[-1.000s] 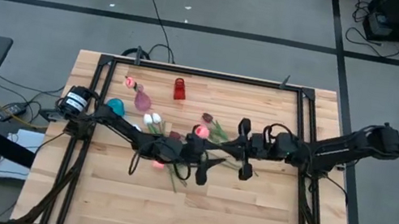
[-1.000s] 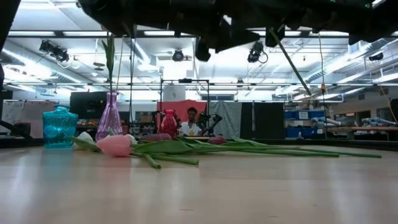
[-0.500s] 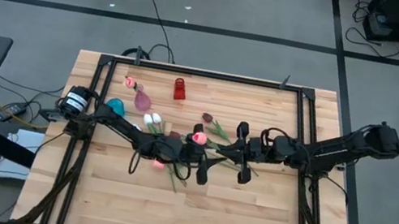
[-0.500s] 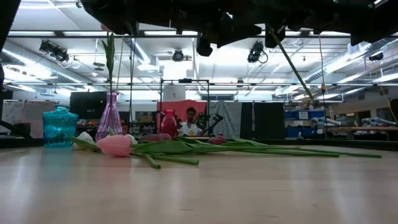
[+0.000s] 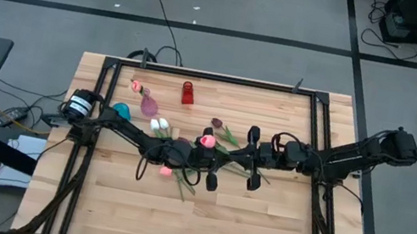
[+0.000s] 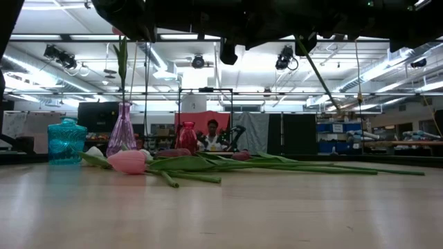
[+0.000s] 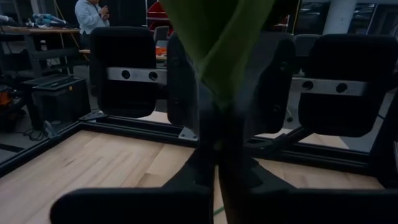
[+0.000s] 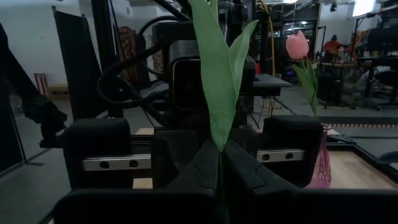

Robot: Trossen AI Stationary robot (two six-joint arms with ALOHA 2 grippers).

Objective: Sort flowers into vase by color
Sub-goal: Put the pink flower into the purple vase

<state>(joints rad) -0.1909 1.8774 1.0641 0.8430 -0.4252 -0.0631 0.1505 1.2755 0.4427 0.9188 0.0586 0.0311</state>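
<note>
A pink-headed flower [image 5: 207, 141] is held above the table's middle, between my two grippers, which face each other. My left gripper [image 5: 220, 162] comes from the table's left and is shut on its green stem. My right gripper [image 5: 246, 160] comes from the right and is shut on it too. In the low view the stem's free end [image 6: 325, 77] slants down below the arms. More flowers [image 6: 180, 164] lie on the table: white [image 5: 157, 125], pink [image 5: 165, 171] and maroon [image 5: 216, 123] heads. A pink vase [image 5: 149, 105] holds one pink flower [image 8: 297, 45]. My left gripper pinches the stem and leaf base [image 7: 217, 115] of the pink-headed flower between its two fingers, reaching in level from the table's left. The flower is lifted clear of the table. My right gripper pinches the green leaf and stem [image 8: 217, 140] between its two fingers, level from the table's right. The leaves stand up above the fingers.
A red vase [image 5: 187, 93] and a teal vase [image 5: 120, 109] stand near the pink one at the far left. A black frame [image 5: 216, 76] runs along the table's edges. A person [image 6: 212, 133] is in the room beyond.
My left gripper has shut on the stem of the pink-headed flower, which my right gripper holds as before. Both arms have stayed about where they were.
</note>
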